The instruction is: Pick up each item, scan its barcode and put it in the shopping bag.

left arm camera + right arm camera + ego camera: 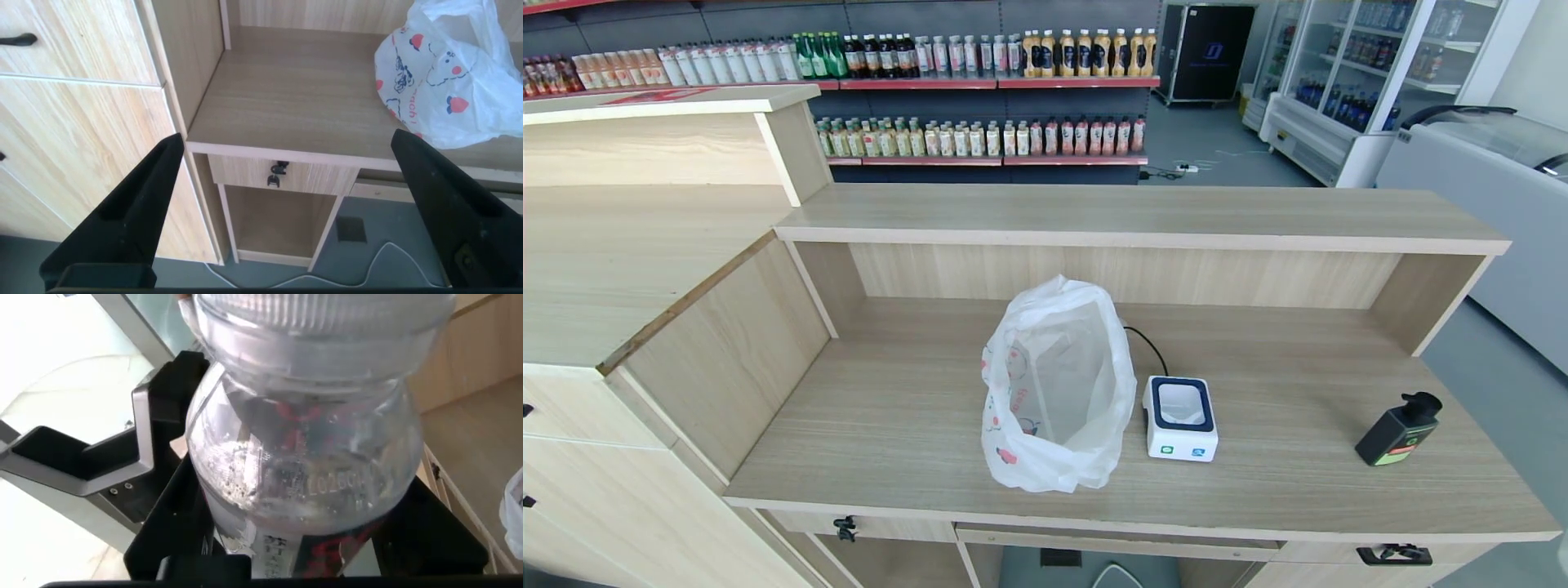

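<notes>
On the counter point(1298, 490), I take the scanner point(1180, 416) as my mark: it sits near the middle, window up, with a black cable point(1147, 347) running from behind it towards the back wall. The bag point(1058, 384) stands just beside the scanner on its left, mouth open and slumped a little; whether the two touch I cannot tell. Well to the scanner's right, near the counter's front edge, a dark bottle point(1398, 430) with a black cap stands leaning slightly.

My left gripper point(288, 139) hangs low, before the front corner of the counter on the far side of the bag from the scanner. It is released — its two black fingers point(139, 212) are spread wide with nothing between them, and through the gap I see the counter's front lip and a small black drawer handle point(279, 173).

My right gripper point(302, 498) is clenched around a clear bottle point(310, 416) — the black fingers sit close against both sides of its lower body, with the label band at the height of the grip. Where this hand is relative to the scanner I cannot tell.
</notes>
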Robot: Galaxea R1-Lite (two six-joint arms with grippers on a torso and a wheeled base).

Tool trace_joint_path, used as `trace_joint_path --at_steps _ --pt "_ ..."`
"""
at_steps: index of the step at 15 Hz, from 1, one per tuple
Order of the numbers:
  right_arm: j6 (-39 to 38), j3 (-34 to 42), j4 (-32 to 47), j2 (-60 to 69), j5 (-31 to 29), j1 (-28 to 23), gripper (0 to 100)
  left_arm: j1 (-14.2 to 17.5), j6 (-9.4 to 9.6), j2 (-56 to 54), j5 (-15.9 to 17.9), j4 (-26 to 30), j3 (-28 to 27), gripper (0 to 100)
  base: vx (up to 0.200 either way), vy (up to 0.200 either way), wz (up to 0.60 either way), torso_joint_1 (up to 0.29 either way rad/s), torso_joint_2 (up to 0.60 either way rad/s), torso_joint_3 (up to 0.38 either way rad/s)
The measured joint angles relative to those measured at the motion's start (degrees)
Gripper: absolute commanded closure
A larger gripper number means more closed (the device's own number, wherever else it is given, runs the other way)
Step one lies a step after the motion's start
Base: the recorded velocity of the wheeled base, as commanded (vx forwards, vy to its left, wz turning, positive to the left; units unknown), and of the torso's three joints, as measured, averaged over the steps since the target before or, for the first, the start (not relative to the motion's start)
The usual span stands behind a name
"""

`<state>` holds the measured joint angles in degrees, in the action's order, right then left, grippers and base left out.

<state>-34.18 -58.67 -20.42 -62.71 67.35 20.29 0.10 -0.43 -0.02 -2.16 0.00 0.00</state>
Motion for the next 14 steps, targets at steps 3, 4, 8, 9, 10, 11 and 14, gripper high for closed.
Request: trace_joint_path --at_steps 3,4,8,9,10,11,14 --pt "-0.1 -0.1 0.1 0.1 0.0 0.0 100 0.0 0.00 0.0 0.0 0.0 0.0 0 0.000 0.000 0.00 0.000 0.00 0.000" --pt "-0.1 -0.1 0.1 0.1 0.0 -0.1 100 0.0 0.00 0.0 0.0 0.0 0.0 0 0.000 0.000 0.00 0.000 0.00 0.000" --pt "-0.1 -0.4 0.6 0.5 0.0 -0.1 100 0.0 0.00 0.0 0.0 0.0 0.0 0 0.000 0.000 0.00 0.000 0.00 0.000" --pt "-0.1 -0.3 1.3 0.8 0.1 -0.1 100 0.0 0.00 0.0 0.0 0.0 0.0 0 0.000 0.000 0.00 0.000 0.00 0.000" --pt "-0.1 -0.2 1.5 1.1 0.1 0.0 100 0.0 0.00 0.0 0.0 0.0 0.0 0 0.000 0.000 0.00 0.000 0.00 0.000" --pt "0.0 0.0 1.7 1.4 0.1 0.0 100 0.0 0.00 0.0 0.0 0.0 0.0 0 0.000 0.000 0.00 0.000 0.00 0.000" --pt "0.2 0.7 1.7 2.2 0.0 -0.1 100 0.0 0.00 0.0 0.0 0.0 0.0 0 0.000 0.000 0.00 0.000 0.00 0.000"
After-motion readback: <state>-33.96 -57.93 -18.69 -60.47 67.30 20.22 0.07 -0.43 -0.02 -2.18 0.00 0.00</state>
